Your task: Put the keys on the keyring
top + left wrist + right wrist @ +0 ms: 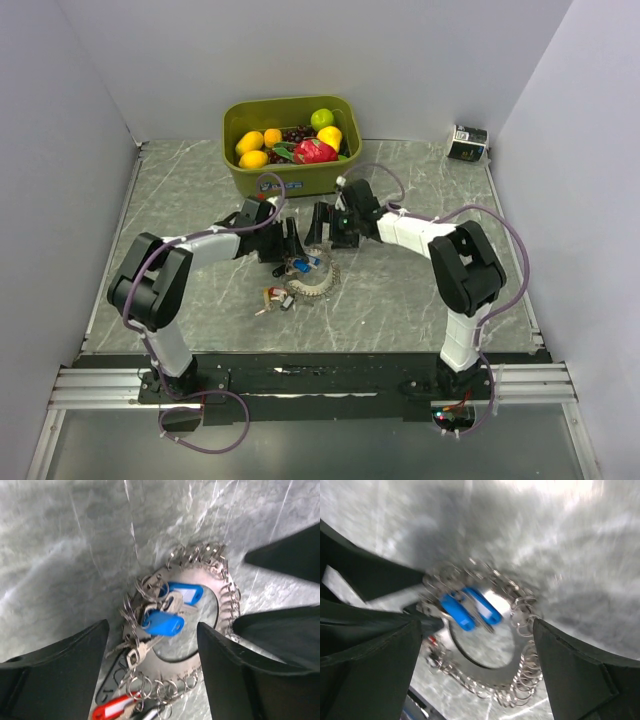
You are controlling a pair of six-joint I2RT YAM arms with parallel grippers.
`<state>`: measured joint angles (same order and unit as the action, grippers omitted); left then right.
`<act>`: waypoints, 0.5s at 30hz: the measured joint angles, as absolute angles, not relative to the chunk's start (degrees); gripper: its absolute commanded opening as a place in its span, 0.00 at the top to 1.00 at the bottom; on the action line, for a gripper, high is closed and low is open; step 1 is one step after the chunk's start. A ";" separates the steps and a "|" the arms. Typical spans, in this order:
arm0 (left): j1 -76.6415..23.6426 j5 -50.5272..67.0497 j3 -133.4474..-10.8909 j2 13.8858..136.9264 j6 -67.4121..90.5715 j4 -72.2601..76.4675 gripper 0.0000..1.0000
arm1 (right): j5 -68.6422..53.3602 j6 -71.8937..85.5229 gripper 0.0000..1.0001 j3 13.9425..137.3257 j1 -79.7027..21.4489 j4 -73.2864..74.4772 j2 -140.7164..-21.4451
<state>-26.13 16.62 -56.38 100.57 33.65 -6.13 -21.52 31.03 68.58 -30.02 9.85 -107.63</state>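
i judge the job to be partly done. the keyring [319,281], a broad metal loop fringed with many small split rings, lies flat on the worktop [180,200], and two blue keys [162,622] rest inside its far-left arc. their ends seem hooked into the small rings there, though i cannot be sure both are truly threaded. the loose keys [275,298] sit in a little heap just beside the keyring on its near-left side, and they look unattached. i make out yellow, red and dark heads, at least three, but the heap is too small to count exactly. one red-headed key [111,710] shows at the keyring's near edge in the left wrist view, and i cannot tell whether it is on a ring. so what is left, as i read it, is threading that heap on one key at a time. the left gripper [288,245] hangs over the keyring's left side with its jaws spread wide on either side of the blue keys, gripping nothing. the right gripper [325,228] hovers over the far side, also spread wide and holding nothing. in all i count one keyring, two blue keys and two grippers. well beyond the keyring there is one green bin [285,103] of fruit, and one small box [467,142] far off to its right.
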 measured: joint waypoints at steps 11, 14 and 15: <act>-25.56 14.20 -56.31 99.94 33.61 -8.25 0.22 | -16.51 27.35 0.02 62.33 -30.02 13.82 -95.31; -25.41 11.00 -58.02 99.94 33.43 -11.73 0.24 | -16.84 27.35 0.07 56.51 -30.02 13.56 -92.86; -25.30 10.22 -58.46 99.94 33.36 -12.47 0.25 | -17.08 27.40 0.10 54.50 -30.02 13.63 -92.68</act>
<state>-25.30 10.22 -58.46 99.94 33.36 -12.47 -17.08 27.40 54.50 -30.02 13.63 -92.68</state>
